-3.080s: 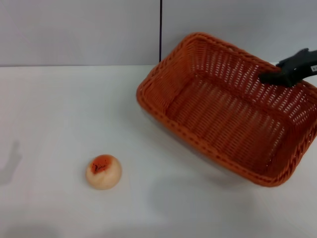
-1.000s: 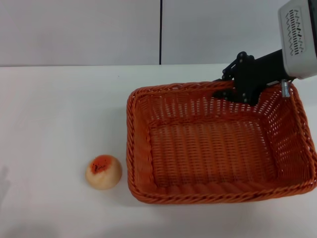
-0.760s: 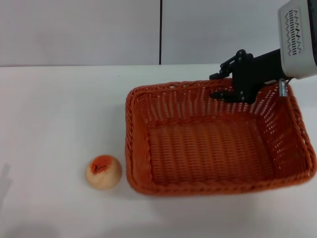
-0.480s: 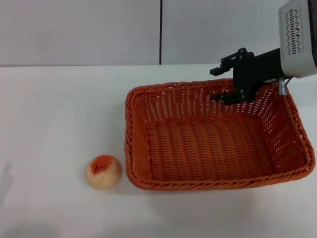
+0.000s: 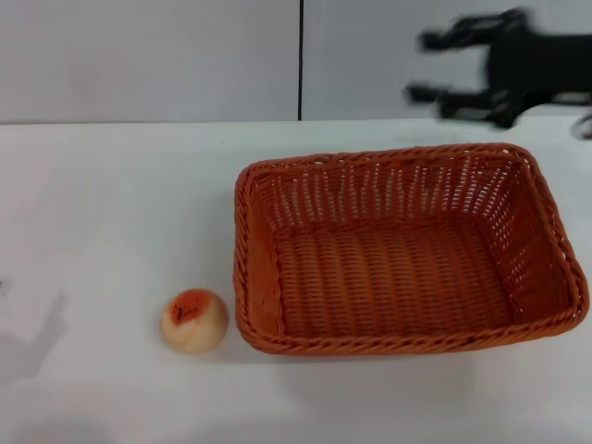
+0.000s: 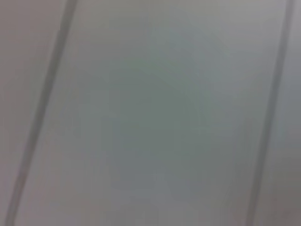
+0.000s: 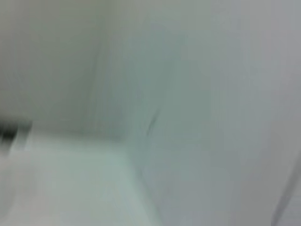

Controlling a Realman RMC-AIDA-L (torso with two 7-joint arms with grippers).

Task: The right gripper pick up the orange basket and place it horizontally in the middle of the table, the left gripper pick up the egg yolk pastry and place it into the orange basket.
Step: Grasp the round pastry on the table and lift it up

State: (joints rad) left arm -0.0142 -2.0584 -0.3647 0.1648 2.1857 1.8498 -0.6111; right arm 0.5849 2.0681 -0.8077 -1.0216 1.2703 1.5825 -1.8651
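Observation:
The orange basket (image 5: 407, 250) lies flat and lengthwise on the white table (image 5: 111, 213), right of centre in the head view, with nothing inside it. My right gripper (image 5: 427, 67) hovers open above the basket's far rim, clear of it and holding nothing. The egg yolk pastry (image 5: 193, 320), a pale dome with an orange-red spot, sits on the table just left of the basket's near left corner. My left gripper is out of view; only a shadow falls on the table at the far left. Both wrist views show blurred grey wall.
A grey wall with a dark vertical seam (image 5: 301, 60) runs behind the table's far edge. White tabletop stretches to the left of the pastry and in front of the basket.
The right gripper set the basket down flat, let go of its far rim and rose up and away. A shadow has moved further in on the table at far left.

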